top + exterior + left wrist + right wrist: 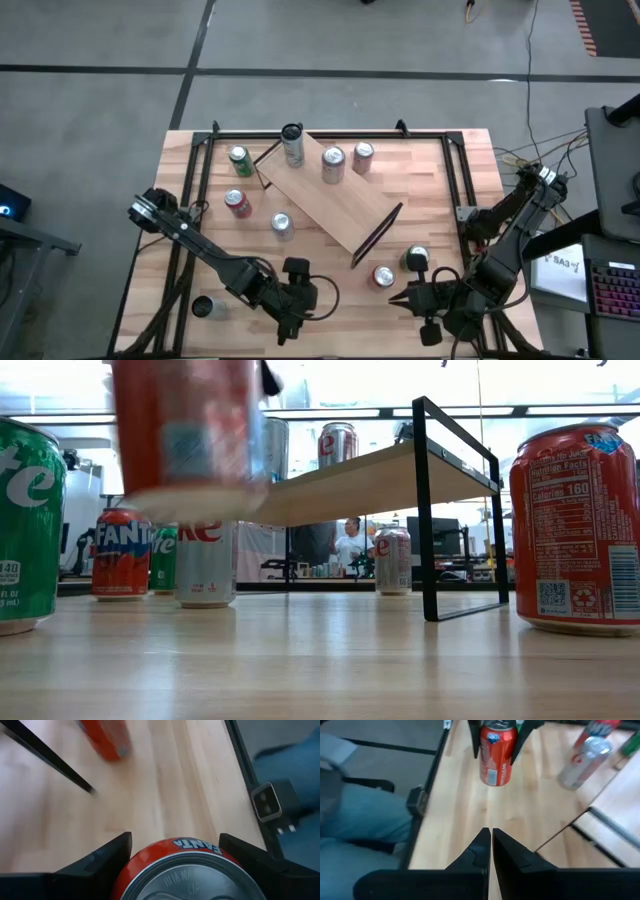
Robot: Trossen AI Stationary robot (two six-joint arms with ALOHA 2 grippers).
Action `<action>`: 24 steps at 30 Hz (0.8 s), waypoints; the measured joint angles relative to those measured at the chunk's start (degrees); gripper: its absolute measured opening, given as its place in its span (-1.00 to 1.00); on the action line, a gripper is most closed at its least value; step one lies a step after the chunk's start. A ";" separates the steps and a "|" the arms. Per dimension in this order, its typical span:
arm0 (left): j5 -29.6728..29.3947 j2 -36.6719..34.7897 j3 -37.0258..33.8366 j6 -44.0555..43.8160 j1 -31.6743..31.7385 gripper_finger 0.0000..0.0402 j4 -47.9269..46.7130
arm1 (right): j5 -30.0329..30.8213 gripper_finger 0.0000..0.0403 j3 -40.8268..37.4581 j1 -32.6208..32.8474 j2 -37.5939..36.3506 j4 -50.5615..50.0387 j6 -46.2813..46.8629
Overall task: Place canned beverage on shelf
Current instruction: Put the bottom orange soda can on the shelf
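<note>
Left wrist view: left end effector [175, 865] gripping orange Fanta can [187, 870], lifting it clear of tabletop [420, 180] near front edge. Right end effector [491, 847] sitting clenched, empty, front right. Shelf [330, 200] carrying two cans already; held can not yet reaching it, transfer and release remaining.

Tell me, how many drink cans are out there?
10. One Fanta can in the left gripper; three cans on or at the shelf; four cans on the table left of it; two cans near the right gripper. The shelf may hide others.
</note>
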 joint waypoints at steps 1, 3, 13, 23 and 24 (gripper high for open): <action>-1.35 -0.03 1.25 0.52 0.01 0.34 -1.03 | 1.07 -0.96 -0.06 -0.19 0.02 0.35 -0.49; -3.94 -0.11 3.64 1.67 0.05 0.34 -2.66 | 3.03 -0.96 -0.25 -0.69 0.02 1.65 -1.45; -15.33 -0.30 9.10 9.35 -0.01 0.34 -7.83 | 16.26 -0.96 -3.38 -3.48 0.02 7.31 -10.30; -21.89 -3.71 9.11 6.42 1.68 0.34 -3.07 | 16.41 -0.96 -5.60 -6.33 0.07 18.01 -21.16; -21.73 -4.23 9.11 5.69 1.66 0.34 -2.86 | 16.40 -0.96 -5.93 -6.41 0.07 19.29 -22.51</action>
